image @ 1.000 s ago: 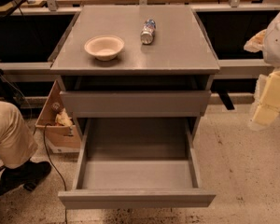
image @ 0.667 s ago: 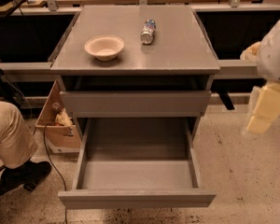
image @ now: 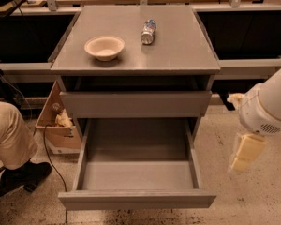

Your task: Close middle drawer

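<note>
The grey cabinet (image: 136, 50) stands in the middle of the camera view. Its middle drawer (image: 136, 198) is pulled far out towards me, showing an empty grey inside and a plain flat front. The top drawer (image: 136, 103) above it sits a little out from the cabinet. The lowest drawer is hidden under the open one. My gripper (image: 244, 154) hangs from the white arm (image: 267, 104) at the right. It is to the right of the open drawer, about level with its side wall and apart from it.
A cream bowl (image: 104, 47) and a lying can (image: 148, 31) rest on the cabinet top. A person's leg and shoe (image: 11, 144) are at the left on the floor. A cardboard box (image: 56, 125) stands next to the cabinet's left side. Dark shelving runs behind.
My arm and gripper have moved down and to the left, closer to the right side of the open drawer. The drawers have not moved.
</note>
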Controlling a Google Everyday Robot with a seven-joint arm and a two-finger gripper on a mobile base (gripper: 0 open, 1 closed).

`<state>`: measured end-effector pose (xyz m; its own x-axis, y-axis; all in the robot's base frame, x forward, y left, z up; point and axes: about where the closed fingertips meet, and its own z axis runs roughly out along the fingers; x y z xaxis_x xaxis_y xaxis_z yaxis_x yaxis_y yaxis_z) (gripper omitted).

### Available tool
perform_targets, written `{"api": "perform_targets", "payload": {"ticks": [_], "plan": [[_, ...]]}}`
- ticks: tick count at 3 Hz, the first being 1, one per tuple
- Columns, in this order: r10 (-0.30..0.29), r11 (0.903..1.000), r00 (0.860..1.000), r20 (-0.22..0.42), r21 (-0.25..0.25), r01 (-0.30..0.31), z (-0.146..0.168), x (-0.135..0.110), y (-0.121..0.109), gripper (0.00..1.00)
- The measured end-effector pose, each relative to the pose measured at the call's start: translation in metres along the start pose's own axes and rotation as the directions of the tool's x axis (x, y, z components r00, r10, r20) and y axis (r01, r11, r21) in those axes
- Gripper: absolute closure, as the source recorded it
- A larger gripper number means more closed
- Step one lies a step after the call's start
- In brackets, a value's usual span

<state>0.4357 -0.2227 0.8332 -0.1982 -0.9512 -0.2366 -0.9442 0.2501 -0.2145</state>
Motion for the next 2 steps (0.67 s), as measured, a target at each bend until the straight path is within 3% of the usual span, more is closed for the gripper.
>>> {"api": "perform_targets", "payload": {"ticks": [1,2], "plan": [[0.009,0.9993,1.0,0.012,-0.036,-0.008,0.0455,0.0118,0.0127,0.0],[0.009,0.9993,1.0,0.011,-0.036,-0.008,0.0457,0.0118,0.0128,0.0]]}}
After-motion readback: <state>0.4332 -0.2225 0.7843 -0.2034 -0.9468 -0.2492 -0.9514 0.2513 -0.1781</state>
